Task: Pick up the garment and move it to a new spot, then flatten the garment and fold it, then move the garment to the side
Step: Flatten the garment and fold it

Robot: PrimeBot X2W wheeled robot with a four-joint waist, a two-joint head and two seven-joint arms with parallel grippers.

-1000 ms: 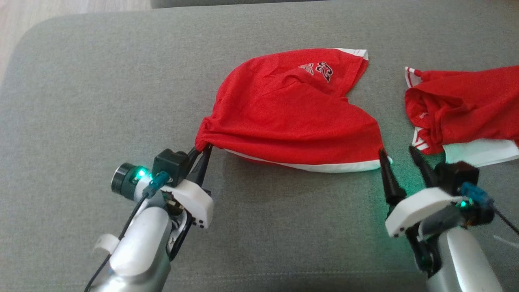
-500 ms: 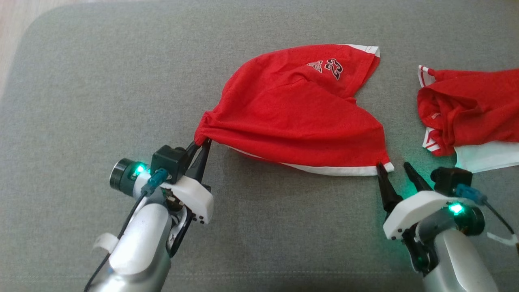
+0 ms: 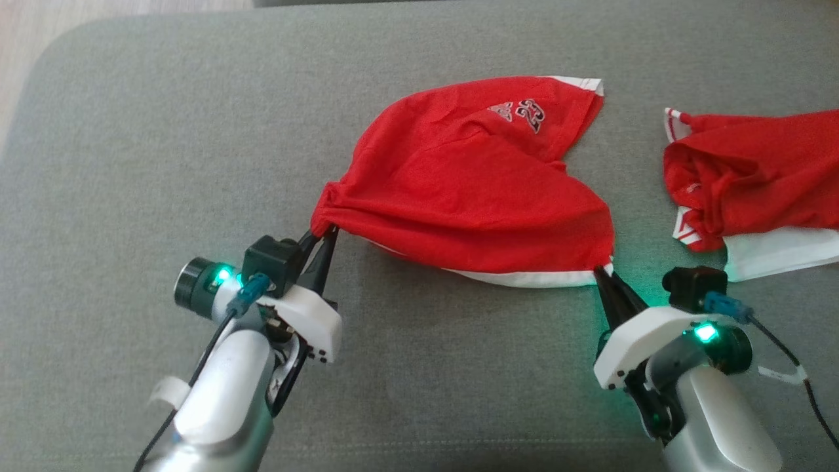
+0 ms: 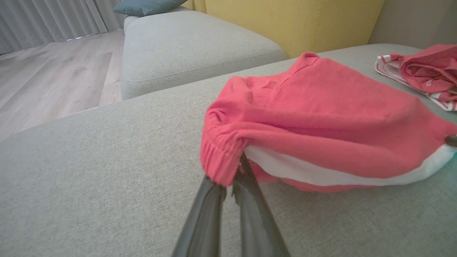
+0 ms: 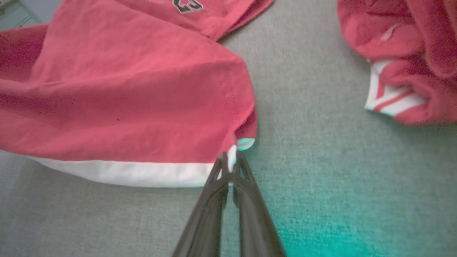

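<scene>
**Both grippers pinch the near edge of the red garment**

The 2 dark fingers of the left gripper [image 3: 326,232] are pressed together on a bunched red corner, and the fabric gathers into tight folds right at their tips. The right gripper [image 5: 230,160] has its 2 fingers closed too, nipping the opposite near corner where the white band [image 5: 121,173] ends.

Between the 2 grips the garment [image 3: 472,183] lies on the grey cushion [image 3: 164,131], roughly at its middle. Its near edge runs from 1 gripper to the other, and the body mounds up loosely behind that edge. The white band follows the near hem. A printed number [image 3: 524,113] sits close to the far edge, beside another strip of white trim.

To the right, apart from the held piece, a second garment [image 3: 754,177] in red and white lies crumpled on the same cushion. Green lights glow on both wrists. The left wrist view takes in a yellow backrest [image 4: 285,21] and a wooden floor [image 4: 53,78] beyond.
</scene>
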